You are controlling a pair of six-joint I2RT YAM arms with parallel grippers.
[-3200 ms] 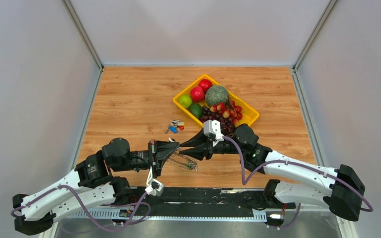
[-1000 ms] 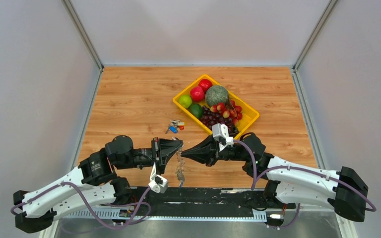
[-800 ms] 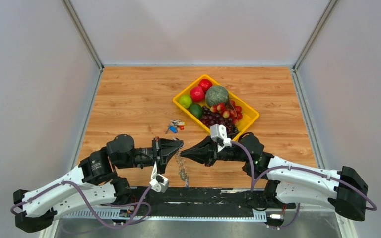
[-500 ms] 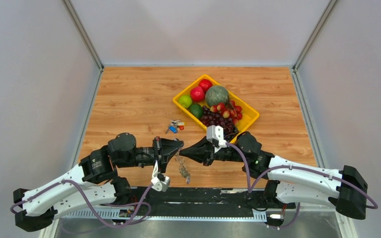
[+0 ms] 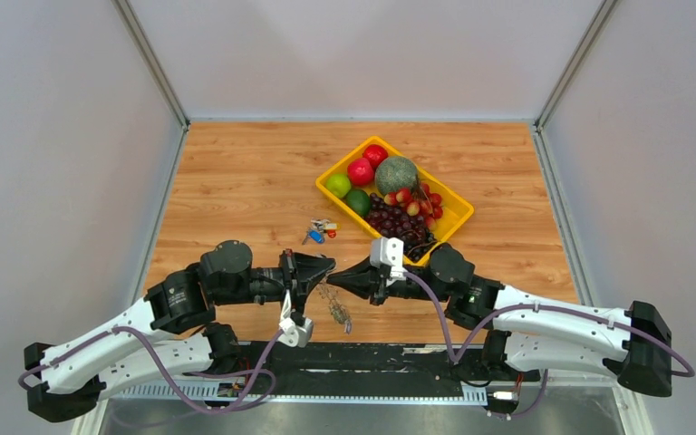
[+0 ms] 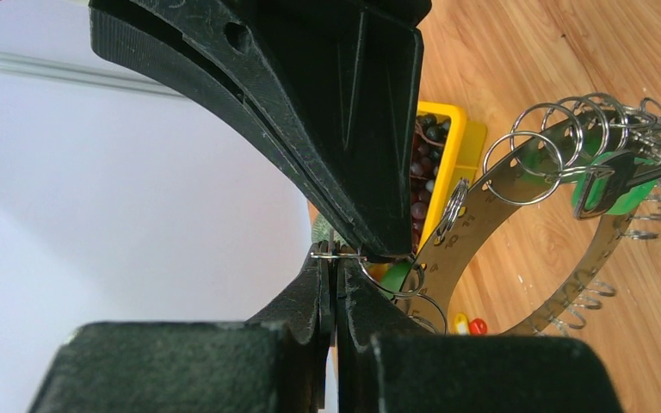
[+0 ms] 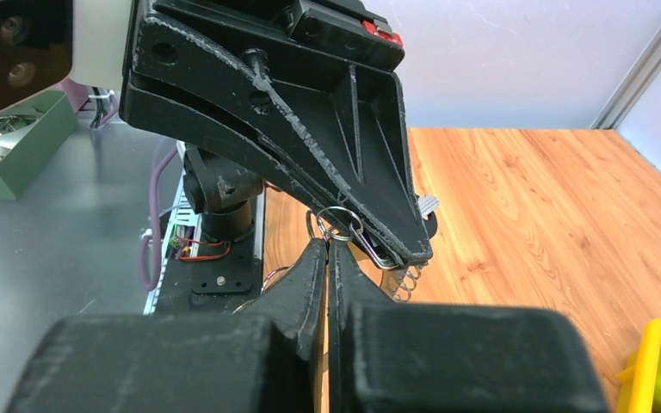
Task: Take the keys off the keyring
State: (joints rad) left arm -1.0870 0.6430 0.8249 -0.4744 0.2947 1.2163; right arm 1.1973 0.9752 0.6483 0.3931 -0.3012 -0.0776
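The keyring, a wide silver band strung with small wire rings, hangs on edge from my left gripper. In the left wrist view my left gripper is shut on one small wire ring of the keyring. The green-capped key hangs on the band's far side. The blue-capped key shows at the keyring's low end. My right gripper is shut. Its tips touch the small ring right against the left fingertips. I cannot tell whether it grips the ring.
A small loose bunch with blue and red caps lies on the wood beyond the grippers. A yellow tray of fruit stands at the back right of centre. Both arms meet near the table's front edge.
The right gripper, a little open earlier, has now shut at the left fingertips. The keyring still hangs from the left gripper.
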